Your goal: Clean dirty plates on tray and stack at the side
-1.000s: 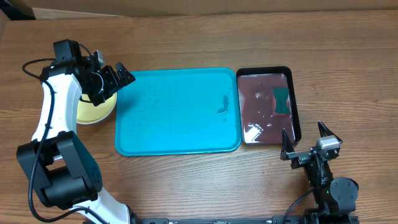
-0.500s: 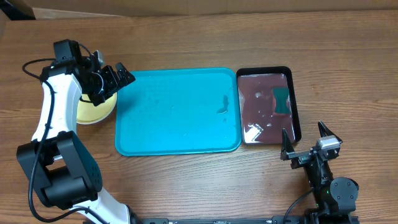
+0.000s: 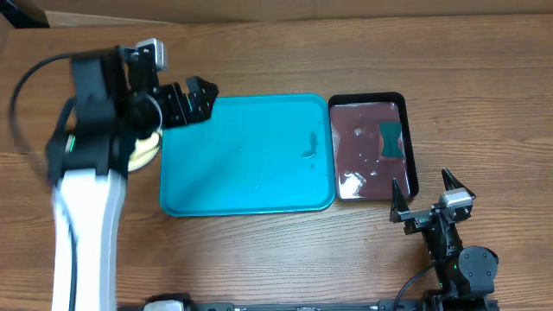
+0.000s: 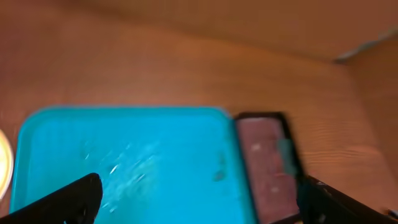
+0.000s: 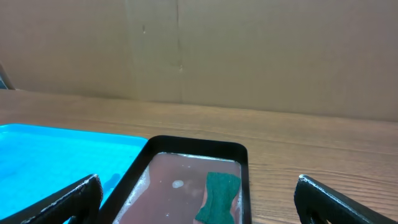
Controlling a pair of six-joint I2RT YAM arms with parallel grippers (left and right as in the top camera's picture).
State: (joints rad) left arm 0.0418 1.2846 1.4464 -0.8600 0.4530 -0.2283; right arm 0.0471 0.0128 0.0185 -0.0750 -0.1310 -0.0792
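The turquoise tray lies mid-table with no plate on it, only wet streaks and a small dark smear. To its left a yellow-green plate shows as a sliver; my left arm hides most of it, so I cannot tell whether other plates lie under it. My left gripper hangs open and empty over the tray's far left corner. Its blurred wrist view looks along the tray, gripper holding nothing. My right gripper rests open near the front edge, right of the tray, gripper empty.
A narrow black tray of brownish liquid stands against the turquoise tray's right side, with a green sponge lying in it, sponge. A cardboard wall runs along the back of the wooden table.
My left arm has swung up and to the right, carrying its open gripper from over the plate to over the tray's far left corner. The right arm has not moved.
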